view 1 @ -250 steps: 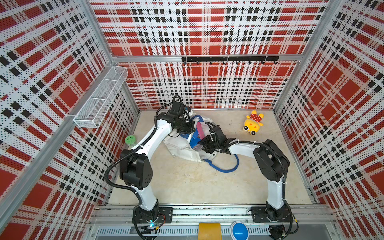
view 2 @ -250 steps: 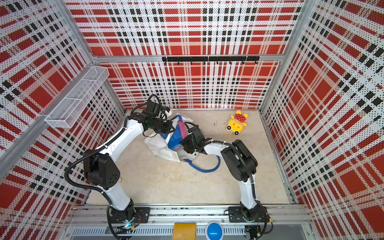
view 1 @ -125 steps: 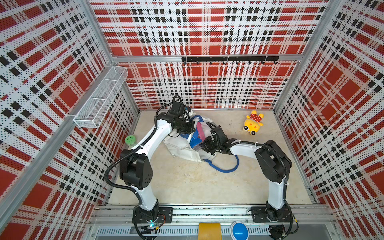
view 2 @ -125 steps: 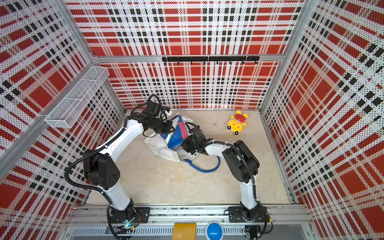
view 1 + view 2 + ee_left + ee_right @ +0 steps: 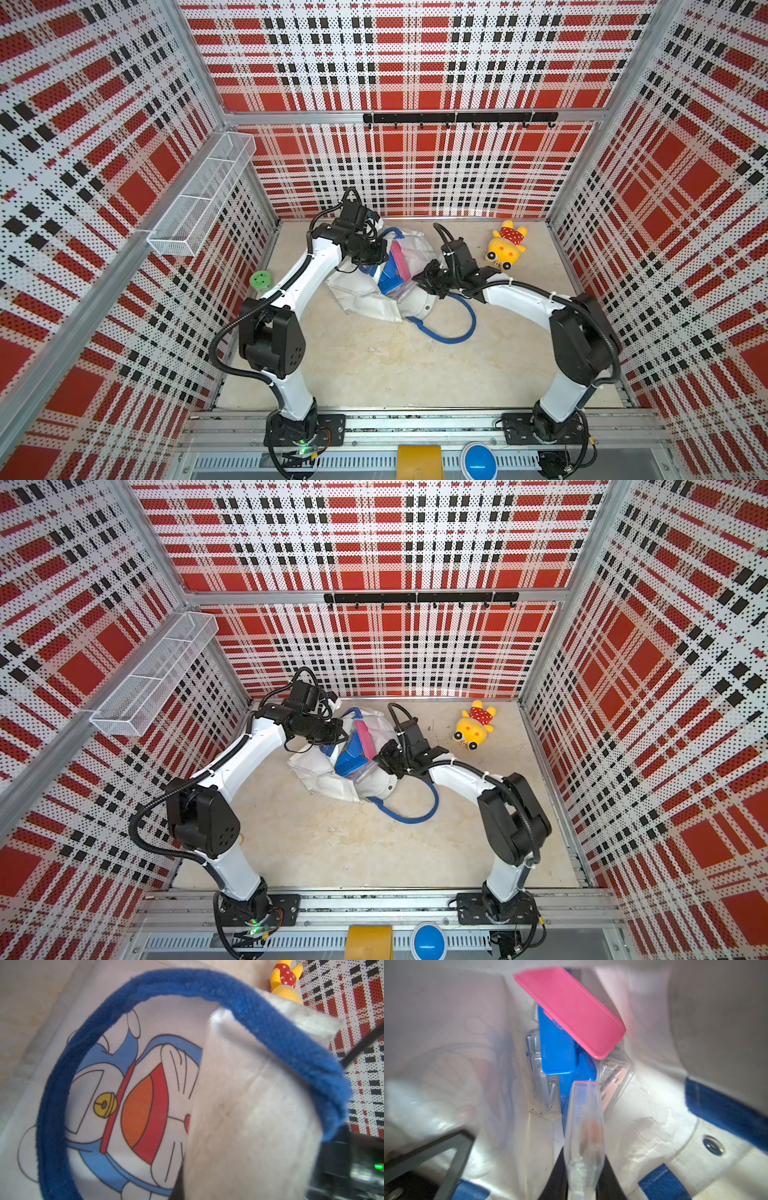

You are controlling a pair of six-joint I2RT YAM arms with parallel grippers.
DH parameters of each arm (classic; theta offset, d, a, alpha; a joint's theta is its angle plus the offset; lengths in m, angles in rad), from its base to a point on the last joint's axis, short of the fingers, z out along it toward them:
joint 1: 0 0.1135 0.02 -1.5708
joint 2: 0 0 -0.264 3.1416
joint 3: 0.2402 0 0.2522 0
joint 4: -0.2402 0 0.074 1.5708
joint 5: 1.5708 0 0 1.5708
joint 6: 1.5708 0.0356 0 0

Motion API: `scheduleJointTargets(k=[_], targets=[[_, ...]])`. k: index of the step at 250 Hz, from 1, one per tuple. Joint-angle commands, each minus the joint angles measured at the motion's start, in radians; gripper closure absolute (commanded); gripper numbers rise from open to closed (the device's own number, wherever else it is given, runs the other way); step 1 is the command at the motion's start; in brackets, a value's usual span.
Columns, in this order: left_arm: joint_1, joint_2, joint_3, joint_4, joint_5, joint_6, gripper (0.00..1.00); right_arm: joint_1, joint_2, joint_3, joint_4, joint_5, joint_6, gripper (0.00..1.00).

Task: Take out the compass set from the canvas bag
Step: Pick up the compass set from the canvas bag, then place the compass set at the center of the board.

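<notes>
The off-white canvas bag (image 5: 365,297) (image 5: 320,771) lies slumped at the back middle of the table, mouth facing right. My left gripper (image 5: 376,255) is shut on the bag's upper rim and holds the mouth up. In the left wrist view the cloth (image 5: 249,1115) covers the jaws under a blue handle (image 5: 270,1028). My right gripper (image 5: 419,280) (image 5: 582,1167) reaches into the mouth. It is shut on a clear compass set (image 5: 584,1118), held edge-on. Deeper inside lie a pink case (image 5: 571,1012), blue cases (image 5: 556,1047) and another clear case (image 5: 614,1078).
A yellow plush toy (image 5: 507,245) lies at the back right. A green roll (image 5: 261,280) sits by the left wall. The bag's second blue handle (image 5: 453,328) loops over the table under my right arm. A wire basket (image 5: 203,195) and a hook rail (image 5: 457,118) hang on the walls.
My right gripper's jaws have closed on the clear compass set inside the bag's mouth. The left arm and the bag have stayed where they were.
</notes>
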State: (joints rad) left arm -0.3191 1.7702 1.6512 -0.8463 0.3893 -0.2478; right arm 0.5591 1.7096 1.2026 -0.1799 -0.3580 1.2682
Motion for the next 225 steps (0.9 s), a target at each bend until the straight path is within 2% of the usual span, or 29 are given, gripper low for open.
scheduleJointTargets(k=[1, 27, 76, 140, 166, 196, 225], targets=[[0.008, 0.018, 0.037, -0.003, 0.006, -0.015, 1.00, -0.049, -0.061, 0.035, -0.085, -0.049, -0.143, 0.91], [0.008, 0.027, 0.050, -0.002, 0.011, -0.015, 1.00, -0.125, -0.104, 0.050, -0.140, -0.130, -0.244, 0.92], [0.008, 0.039, 0.071, -0.004, 0.017, -0.015, 1.00, -0.355, -0.188, 0.018, -0.242, -0.264, -0.400, 0.92], [0.007, 0.046, 0.076, -0.003, 0.026, -0.018, 1.00, -0.665, -0.220, -0.147, -0.207, -0.322, -0.453, 0.91], [0.005, 0.048, 0.078, -0.004, 0.029, -0.021, 1.00, -0.749, -0.213, -0.235, -0.110, -0.317, -0.406, 0.91], [0.002, 0.052, 0.084, -0.004, 0.032, -0.022, 1.00, -0.821, -0.195, -0.373, 0.138, -0.295, -0.277, 0.89], [-0.001, 0.052, 0.086, -0.003, 0.033, -0.025, 1.00, -0.854, -0.139, -0.434, 0.318, -0.254, -0.197, 0.88]])
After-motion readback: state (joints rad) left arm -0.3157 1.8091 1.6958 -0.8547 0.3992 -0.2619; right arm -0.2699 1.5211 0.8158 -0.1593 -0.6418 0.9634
